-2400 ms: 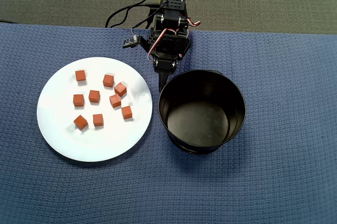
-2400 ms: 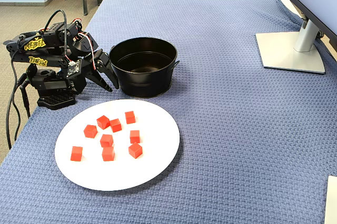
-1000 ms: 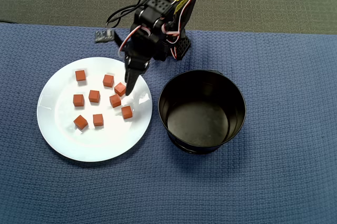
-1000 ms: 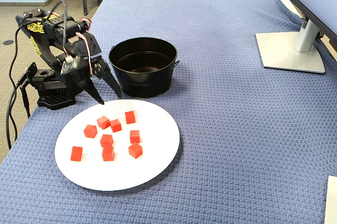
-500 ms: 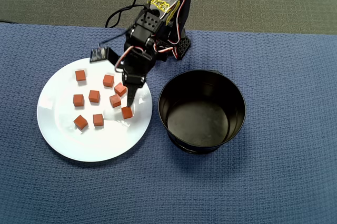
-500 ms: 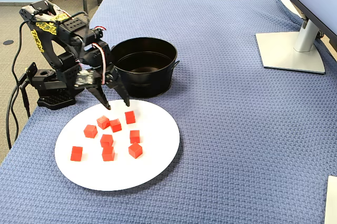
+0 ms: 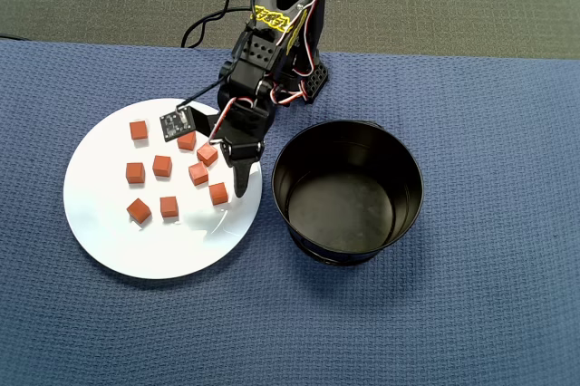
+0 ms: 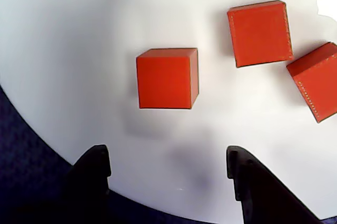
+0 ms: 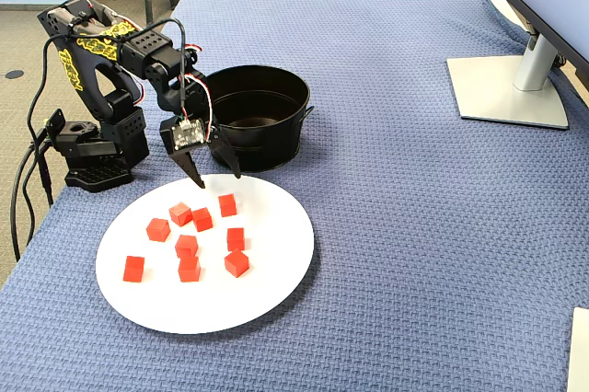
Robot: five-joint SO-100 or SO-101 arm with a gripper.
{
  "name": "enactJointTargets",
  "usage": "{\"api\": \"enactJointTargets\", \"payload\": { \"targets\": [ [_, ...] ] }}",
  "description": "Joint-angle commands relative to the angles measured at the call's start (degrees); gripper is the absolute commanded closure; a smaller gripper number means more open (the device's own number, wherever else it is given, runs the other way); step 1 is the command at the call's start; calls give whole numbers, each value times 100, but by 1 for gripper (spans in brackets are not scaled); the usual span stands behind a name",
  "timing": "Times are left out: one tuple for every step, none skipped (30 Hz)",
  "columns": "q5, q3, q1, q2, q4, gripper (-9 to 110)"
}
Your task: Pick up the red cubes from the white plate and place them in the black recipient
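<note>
Several red cubes lie scattered on the white plate [image 7: 109,223], which in the fixed view [image 9: 267,282] sits in front of the arm. The black recipient [image 7: 349,209] stands empty just right of the plate in the overhead view, and behind it in the fixed view [image 9: 253,148]. My gripper [image 7: 240,182] hangs open over the plate's edge nearest the recipient, fingers pointing down. Nothing is between the fingers. In the wrist view the gripper [image 8: 168,163] is just short of one red cube [image 8: 167,78], with two more cubes [image 8: 259,33] to the right. That same cube [image 9: 227,204] lies just below the fingertips in the fixed view.
A blue woven cloth [image 9: 414,226] covers the table. The arm's base [image 9: 92,162] and cables sit at the table's edge behind the plate. A monitor stand [image 9: 506,88] is at the far right in the fixed view, and a white object [image 9: 580,351] at the lower right corner.
The arm has lifted from its folded pose beside the recipient and swung over the plate. The gripper has opened and moved toward the plate edge by the recipient.
</note>
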Motion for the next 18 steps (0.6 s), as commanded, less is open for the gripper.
{"api": "enactJointTargets", "payload": {
  "targets": [
    [-79, -360, -62, -229, -246, 81],
    [-114, -360, -44, -308, -334, 81],
    [-149, -369, -44, -404, -413, 81],
    [-176, -387, -44, -492, -475, 81],
    [-176, -431, -44, -580, -492, 81],
    [-176, -483, -53, -642, -501, 81],
    [-185, -527, -70, -694, -501, 81],
    [-220, -571, -79, -747, -501, 81],
    [-272, -598, -79, -791, -501, 82],
    [-316, -642, -79, -844, -510, 82],
    [-325, -694, -70, -896, -527, 83],
    [-316, -738, -44, -958, -562, 83],
    [-316, -800, -18, -1020, -580, 83],
    [-316, -861, 18, -1081, -589, 83],
    [-308, -905, 53, -1143, -606, 83],
    [-316, -958, 88, -1204, -624, 83],
    [-325, -1002, 114, -1266, -668, 84],
    [-325, -1055, 141, -1318, -686, 84]
  ]
}}
